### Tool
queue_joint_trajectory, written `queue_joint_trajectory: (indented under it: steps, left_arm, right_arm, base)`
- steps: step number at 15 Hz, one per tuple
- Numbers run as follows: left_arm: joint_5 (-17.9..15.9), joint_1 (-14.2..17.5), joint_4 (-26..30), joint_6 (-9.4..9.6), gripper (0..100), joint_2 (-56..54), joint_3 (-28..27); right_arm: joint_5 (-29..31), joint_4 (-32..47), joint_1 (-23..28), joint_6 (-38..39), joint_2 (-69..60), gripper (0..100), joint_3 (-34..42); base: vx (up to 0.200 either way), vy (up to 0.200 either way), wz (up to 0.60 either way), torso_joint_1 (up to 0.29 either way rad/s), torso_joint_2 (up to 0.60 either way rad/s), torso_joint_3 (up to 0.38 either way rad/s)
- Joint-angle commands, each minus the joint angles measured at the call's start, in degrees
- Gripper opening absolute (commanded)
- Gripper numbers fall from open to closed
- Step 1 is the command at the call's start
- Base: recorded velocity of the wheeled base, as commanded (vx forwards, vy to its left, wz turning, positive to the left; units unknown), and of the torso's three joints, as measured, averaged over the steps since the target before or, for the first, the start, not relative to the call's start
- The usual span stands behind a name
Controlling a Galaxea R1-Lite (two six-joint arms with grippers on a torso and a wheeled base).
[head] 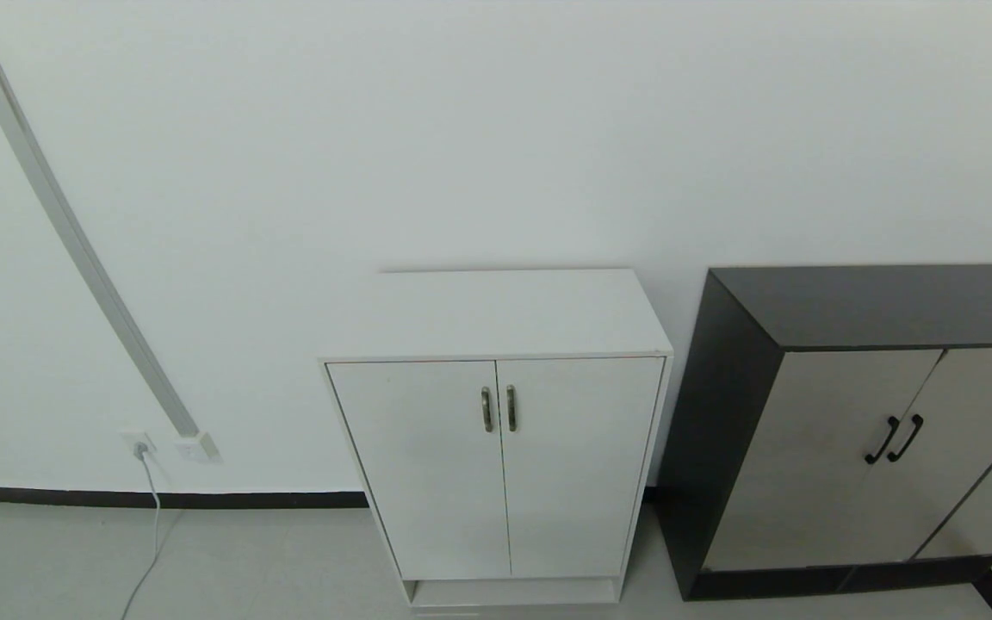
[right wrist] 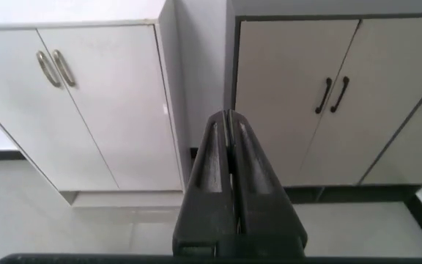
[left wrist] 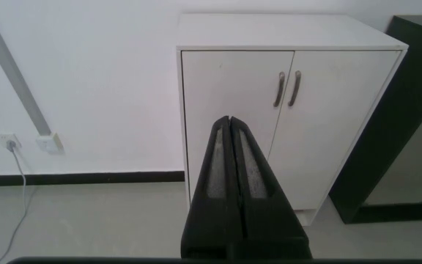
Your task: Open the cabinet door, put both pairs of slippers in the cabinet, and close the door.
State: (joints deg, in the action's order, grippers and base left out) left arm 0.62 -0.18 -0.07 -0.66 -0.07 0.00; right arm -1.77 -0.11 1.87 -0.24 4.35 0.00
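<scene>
**Cabinet shut, both grippers pressed together before it**

The white cabinet (head: 496, 319) stands on the floor against the wall. Both its doors (head: 418, 465) are shut, and the two metal handles (head: 487, 409) sit side by side at the middle seam. The left gripper (left wrist: 230, 126) has its fingers pressed together, pinching nothing, and points at the cabinet's front. The right gripper (right wrist: 229, 117), likewise pressed together, points at the gap between the white cabinet and a dark cabinet (head: 849, 448) just to its right. A grey cable (head: 154, 517) hangs from a wall socket (head: 139, 445) on the left.

Two shut doors (head: 427, 465) hide the inside of the white cabinet (head: 496, 314). The dark cabinet (head: 858, 301) on the right is cut off at the edge; the cable (head: 156, 517) runs off the near edge.
</scene>
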Motion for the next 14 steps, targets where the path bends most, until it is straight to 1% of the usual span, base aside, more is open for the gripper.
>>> queue_joint_trajectory:
  steps: [1, 2, 3, 6, 7, 9, 14]
  left_arm:
    - [0.1, 0.0, 0.0, -0.04, 0, 0.1, 0.0]
    - [0.0, 0.0, 0.0, -0.04, 0, 0.1, -0.1]
    - [0.1, 0.0, 0.0, -0.04, 0, 0.1, -0.1]
    - [0.0, 0.0, 0.0, -0.04, 0, 0.1, 0.0]
    - [0.1, 0.0, 0.0, -0.04, 0, 0.1, 0.0]
    - [0.1, 0.0, 0.0, 0.04, 0, 0.1, 0.0]
    - [0.1, 0.0, 0.0, 0.04, 0, 0.1, 0.0]
  right_arm:
    - [0.0, -0.2, 0.5, 0.9, -0.3, 0, 0.0]
    - [-0.4, -0.2, 0.1, 2.8, -0.8, 0, 0.0]
    - [-0.8, -0.2, -2.1, 2.8, -3.3, 0, 0.0]
    - [-1.3, -0.2, -2.0, 2.7, -4.3, 0, 0.0]
    - [0.9, -0.2, -2.0, 2.6, -4.3, 0, 0.0]
    - [2.5, -0.3, -1.9, 4.2, -4.3, 0, 0.0]
    - [2.3, -0.3, -1.9, 3.8, -4.3, 0, 0.0]
  base:
    - [0.000, 0.000, 0.00, 0.000, 0.00, 0.000]
    - [0.000, 0.000, 0.00, 0.000, 0.00, 0.000]
    - [0.000, 0.000, 0.00, 0.000, 0.00, 0.000]
    - [0.000, 0.000, 0.00, 0.000, 0.00, 0.000]
    - [0.000, 0.000, 0.00, 0.000, 0.00, 0.000]
    - [0.000, 0.000, 0.00, 0.000, 0.00, 0.000]
    - [0.000, 0.000, 0.00, 0.000, 0.00, 0.000]
